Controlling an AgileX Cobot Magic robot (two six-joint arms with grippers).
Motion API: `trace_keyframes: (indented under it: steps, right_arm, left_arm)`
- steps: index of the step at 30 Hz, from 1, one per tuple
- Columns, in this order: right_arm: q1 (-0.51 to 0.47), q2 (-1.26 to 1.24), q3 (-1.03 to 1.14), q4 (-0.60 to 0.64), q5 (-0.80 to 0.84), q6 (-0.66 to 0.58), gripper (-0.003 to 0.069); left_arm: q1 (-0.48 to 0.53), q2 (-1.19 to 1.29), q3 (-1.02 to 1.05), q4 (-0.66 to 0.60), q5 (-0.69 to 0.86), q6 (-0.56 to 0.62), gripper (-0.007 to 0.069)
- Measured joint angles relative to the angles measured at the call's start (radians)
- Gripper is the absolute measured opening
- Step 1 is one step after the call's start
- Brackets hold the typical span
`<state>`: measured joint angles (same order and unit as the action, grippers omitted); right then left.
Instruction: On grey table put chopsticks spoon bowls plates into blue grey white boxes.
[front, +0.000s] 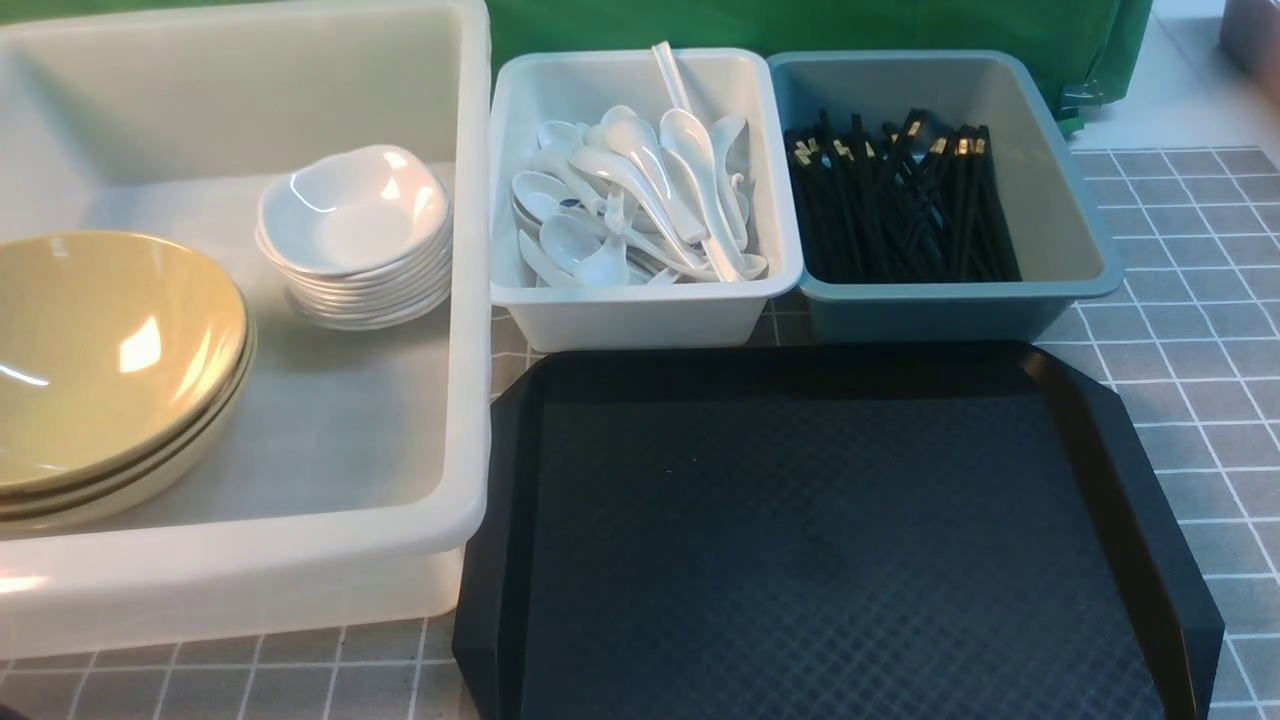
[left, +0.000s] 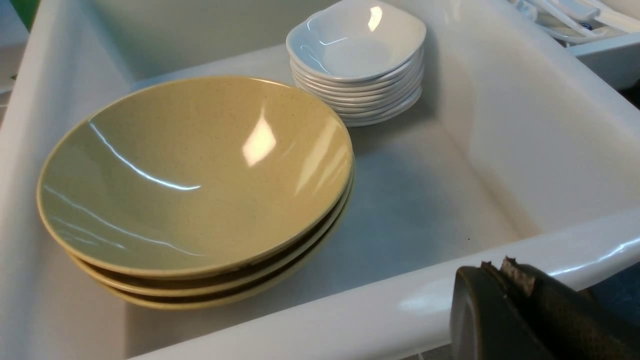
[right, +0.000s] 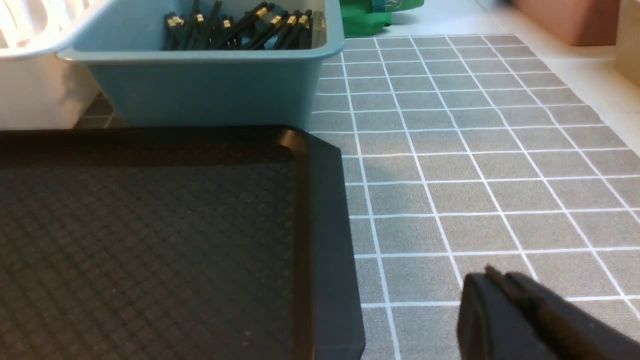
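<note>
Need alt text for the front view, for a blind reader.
Three open tubs hold sorted tableware: a large translucent white box with tan bowls and stacked white plates, a small white box of spoons, and a blue-grey box of black chopsticks. In front of the small boxes, an empty black tray sits on the grey table.

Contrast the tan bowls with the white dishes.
The tan bowls are large and round; the white dishes are small and rounded-square. The bowls form a short stack, the dishes a stack of more pieces. Both are glossy and sit in the translucent white tub.
</note>
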<state>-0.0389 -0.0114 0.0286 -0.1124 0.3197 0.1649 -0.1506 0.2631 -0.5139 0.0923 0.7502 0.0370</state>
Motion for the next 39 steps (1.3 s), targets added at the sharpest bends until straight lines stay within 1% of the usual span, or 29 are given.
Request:
trace_keyframes:
  steps: [2, 5, 9, 11, 13, 14, 16, 19, 24, 27, 28, 33, 39]
  right_arm:
    - [0.000, 0.000, 0.000, 0.000, 0.000, 0.000, 0.0041]
    - [0.000, 0.000, 0.000, 0.000, 0.000, 0.000, 0.0043]
    - [0.000, 0.000, 0.000, 0.000, 0.000, 0.000, 0.0043]
    - [0.000, 0.000, 0.000, 0.000, 0.000, 0.000, 0.0043]
    - [0.000, 0.000, 0.000, 0.000, 0.000, 0.000, 0.0043]
    - [0.000, 0.000, 0.000, 0.000, 0.000, 0.000, 0.0045]
    - [0.000, 0.000, 0.000, 0.000, 0.000, 0.000, 0.0045]
    - [0.000, 0.000, 0.000, 0.000, 0.000, 0.000, 0.0047]
    - [0.000, 0.000, 0.000, 0.000, 0.000, 0.000, 0.0055]
    - [0.000, 0.000, 0.000, 0.000, 0.000, 0.000, 0.0058]
    - [0.000, 0.000, 0.000, 0.000, 0.000, 0.000, 0.0059]
    - [0.000, 0.000, 0.000, 0.000, 0.000, 0.000, 0.0062]
    - [0.000, 0.000, 0.000, 0.000, 0.000, 0.000, 0.0065]
  left_arm:
    - [0.000, 0.000, 0.001, 0.020, -0.014, -0.001, -0.0008]
    - [0.000, 0.009, 0.005, 0.020, -0.112, -0.016, -0.0008]
    - [0.000, 0.011, 0.074, -0.017, -0.374, -0.017, -0.0008]
    - [0.009, -0.011, 0.181, -0.061, -0.625, 0.007, -0.0008]
    - [0.034, -0.036, 0.285, -0.102, -0.790, 0.032, -0.0008]
    - [0.049, -0.048, 0.325, -0.119, -0.858, 0.038, -0.0008]
    - [0.099, -0.091, 0.424, -0.149, -0.931, 0.055, -0.0008]
    - [0.151, -0.143, 0.506, -0.159, -0.912, 0.054, -0.0008]
    - [0.220, -0.257, 0.539, -0.158, -0.717, 0.021, -0.0008]
    - [0.231, -0.273, 0.539, -0.144, -0.598, 0.007, -0.0008]
    - [0.231, -0.273, 0.539, -0.143, -0.592, 0.007, -0.0008]
    - [0.232, -0.273, 0.539, -0.123, -0.449, 0.006, -0.0008]
    - [0.234, -0.273, 0.539, -0.121, -0.442, 0.006, -0.0008]
